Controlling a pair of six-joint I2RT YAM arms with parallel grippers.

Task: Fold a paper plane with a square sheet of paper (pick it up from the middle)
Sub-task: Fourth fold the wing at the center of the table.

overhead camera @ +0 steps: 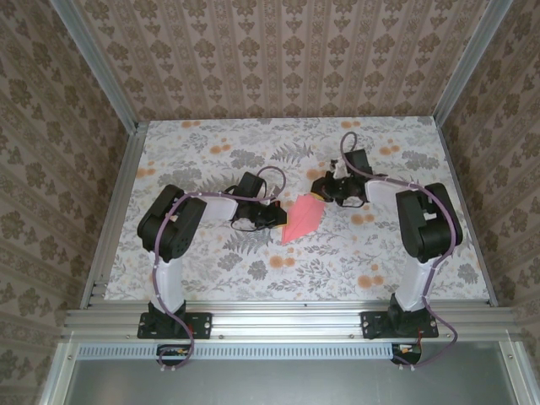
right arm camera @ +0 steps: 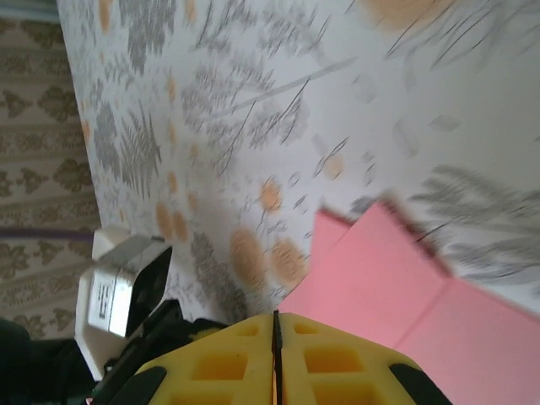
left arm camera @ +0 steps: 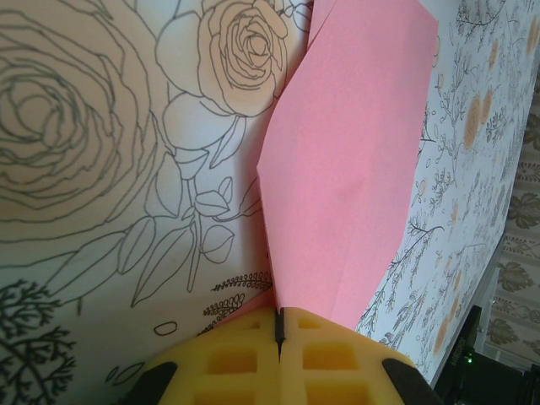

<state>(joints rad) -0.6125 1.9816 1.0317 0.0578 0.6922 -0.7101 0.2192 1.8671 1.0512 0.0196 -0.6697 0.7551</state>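
Note:
The square sheet of paper (overhead camera: 302,218) is salmon-pink and folded into layers that taper to a point toward the near side. It sits mid-table between both arms. My left gripper (overhead camera: 277,215) is shut on its left edge. In the left wrist view the pink sheet (left arm camera: 354,169) rises straight out of the seam between the yellow pads (left arm camera: 245,363) of the left gripper (left arm camera: 279,325), with a crease running up it. My right gripper (overhead camera: 319,197) is slightly open at the sheet's far end. In the right wrist view a corner of the sheet (right arm camera: 405,287) meets the seam of the right gripper (right arm camera: 275,325).
The table (overhead camera: 211,278) is covered with a flower-print cloth. Aluminium rails (overhead camera: 114,219) run along its sides, with patterned walls behind them. The left arm's wrist (right arm camera: 126,291) shows close by in the right wrist view. The arm bases (overhead camera: 173,321) stand at the near edge.

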